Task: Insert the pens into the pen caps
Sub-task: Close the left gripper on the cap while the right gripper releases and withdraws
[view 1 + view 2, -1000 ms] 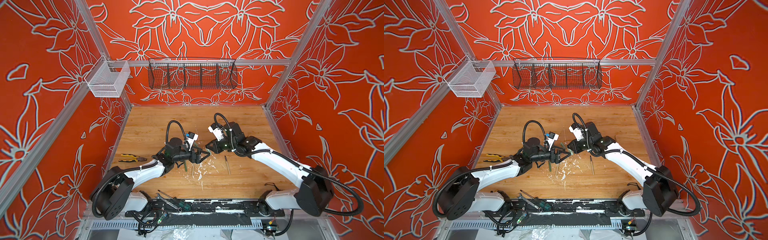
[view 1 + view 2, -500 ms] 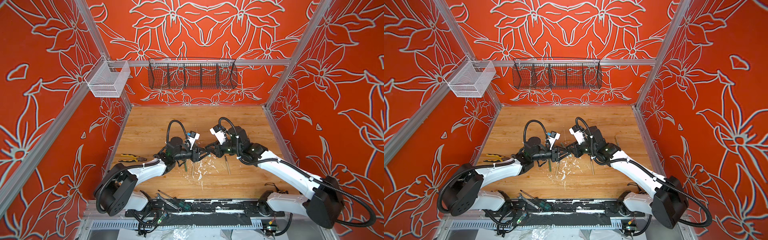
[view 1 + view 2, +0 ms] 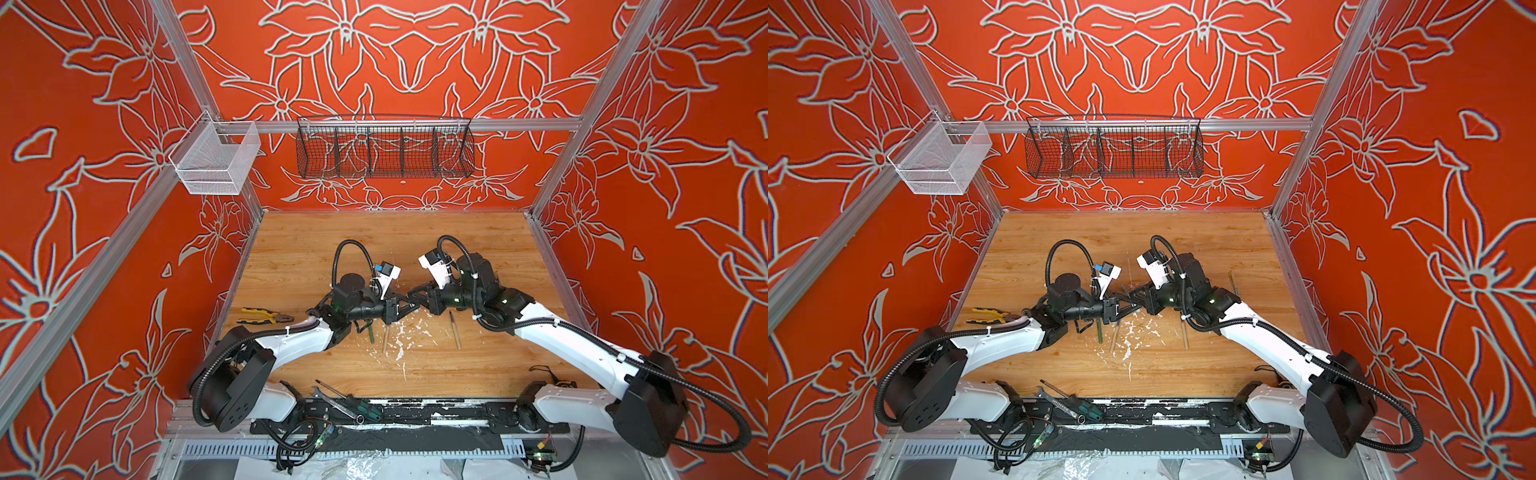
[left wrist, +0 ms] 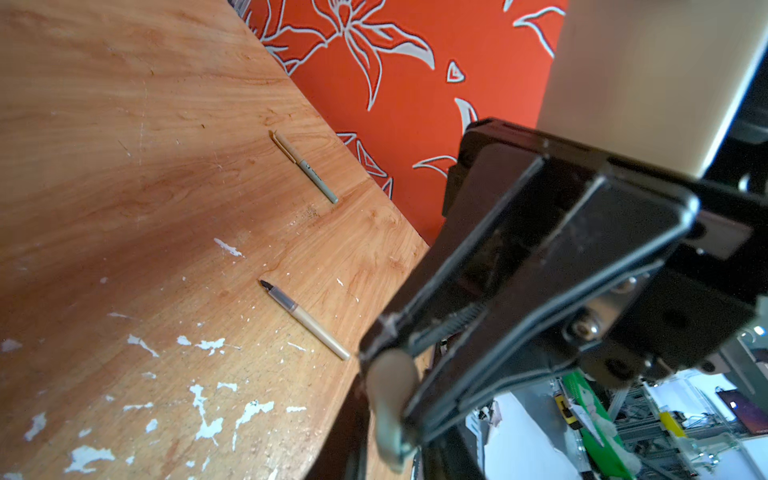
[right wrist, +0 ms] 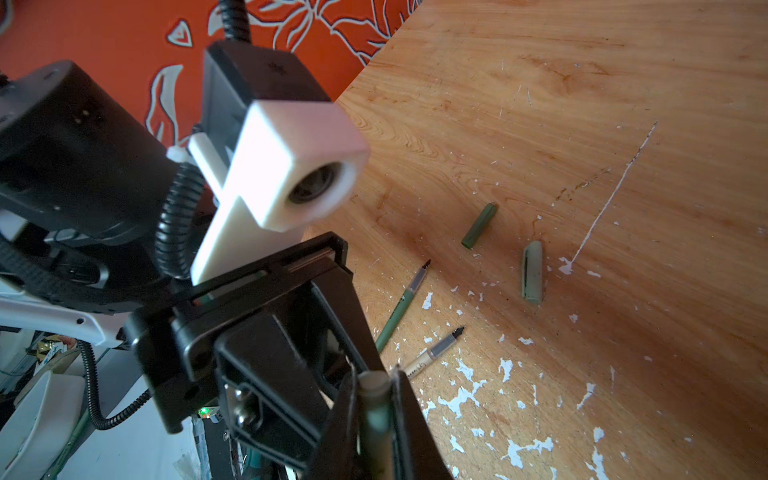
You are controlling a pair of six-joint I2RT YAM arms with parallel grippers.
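Front edge first: hand tools (image 3: 347, 405) lie on the rail between the arm bases, and pliers (image 3: 266, 318) sit at the left edge of the table (image 3: 374, 237).

Next come three uncapped pens, dark tips pointing away. The green pen (image 3: 371, 332) and left beige pen (image 3: 386, 338) lie side by side among white paint flecks, just this side of the left gripper (image 3: 409, 308). The right beige pen (image 3: 455, 330) lies apart, beside the right forearm.

Mid-table the grippers meet tip to tip. The right gripper (image 5: 375, 390) is clamped on the held cap (image 5: 376, 409), a pale grey-green stub (rounded end poking out). The left gripper's tips are at that same cap. Gripping or only alongside, can't tell.

Just beyond, the dark green cap (image 5: 480, 226) and loose pale cap (image 5: 532, 270) lie flat, apart. The capped pen (image 4: 305, 168), tan cap on a grey-green barrel, is near the right edge by the wall.

Past that is open wood up to the back wall.
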